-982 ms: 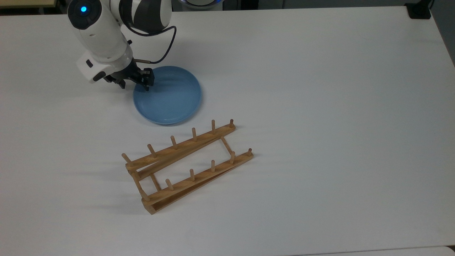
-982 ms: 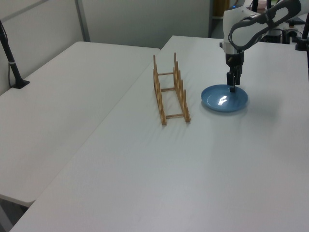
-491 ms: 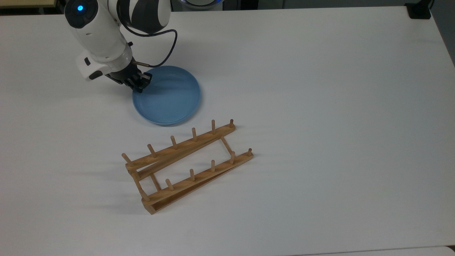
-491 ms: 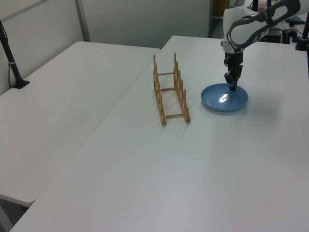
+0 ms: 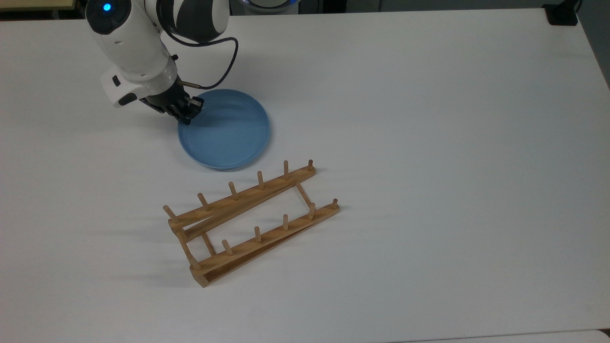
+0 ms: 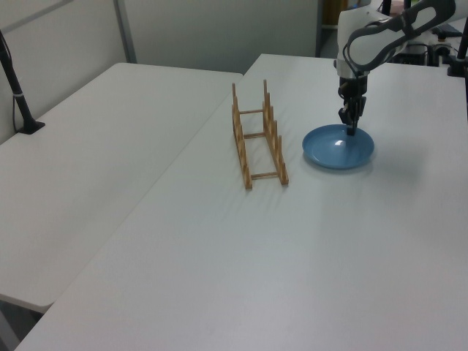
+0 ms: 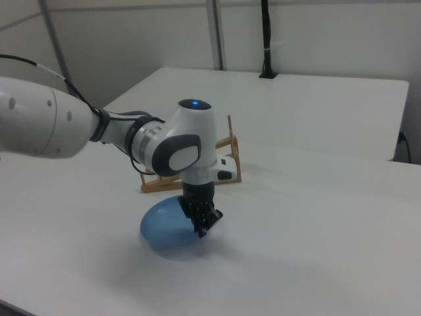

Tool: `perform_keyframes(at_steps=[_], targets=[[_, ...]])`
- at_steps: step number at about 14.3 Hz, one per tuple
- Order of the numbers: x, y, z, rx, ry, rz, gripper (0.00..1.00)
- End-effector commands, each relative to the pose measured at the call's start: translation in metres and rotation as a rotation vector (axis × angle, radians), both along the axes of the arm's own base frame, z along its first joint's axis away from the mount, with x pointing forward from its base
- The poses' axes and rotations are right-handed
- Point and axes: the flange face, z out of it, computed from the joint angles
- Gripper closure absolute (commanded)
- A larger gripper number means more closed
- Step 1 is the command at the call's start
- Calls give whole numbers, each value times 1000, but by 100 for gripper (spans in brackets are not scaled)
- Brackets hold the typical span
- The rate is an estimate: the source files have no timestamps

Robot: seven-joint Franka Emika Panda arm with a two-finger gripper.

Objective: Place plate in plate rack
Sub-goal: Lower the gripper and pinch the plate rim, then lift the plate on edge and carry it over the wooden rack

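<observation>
The light-blue plate point(image 5: 228, 131) sits at the top view's upper left, just above the wooden plate rack point(image 5: 267, 187). My gripper point(image 5: 189, 113) is shut on the plate's left rim. In the right view the plate point(image 7: 164, 224) rests on the table with a shadow under it, and the gripper point(image 7: 204, 227) pinches its near edge. In the left view the gripper point(image 6: 352, 130) points down onto the far rim of the plate point(image 6: 333, 148), right of the rack point(image 6: 276, 150). The rack point(image 7: 230, 151) stands behind the arm in the right view and holds nothing.
A black mount point(image 5: 562, 14) sits at the white table's far right corner in the top view. In the left view a second table carries a black post point(image 6: 18, 88) at the left. A black cable point(image 5: 228, 62) loops from the wrist.
The fingers, open over the rim a few seconds ago, have shut on it. The plate still rests on the table.
</observation>
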Motion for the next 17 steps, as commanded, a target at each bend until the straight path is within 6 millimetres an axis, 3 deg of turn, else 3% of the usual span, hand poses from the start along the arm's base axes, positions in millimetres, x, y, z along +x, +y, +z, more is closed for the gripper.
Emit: perform_keyframes(at_steps=[1, 4, 11, 15, 17], targets=[[-3, 1, 20, 2, -39, 23, 100], [-3, 0, 27, 1, -52, 34, 100], [14, -8, 94, -19, -141, 31, 100], [26, -1, 149, -49, -245, 66, 100], [35, 20, 189, -66, -323, 105, 100]])
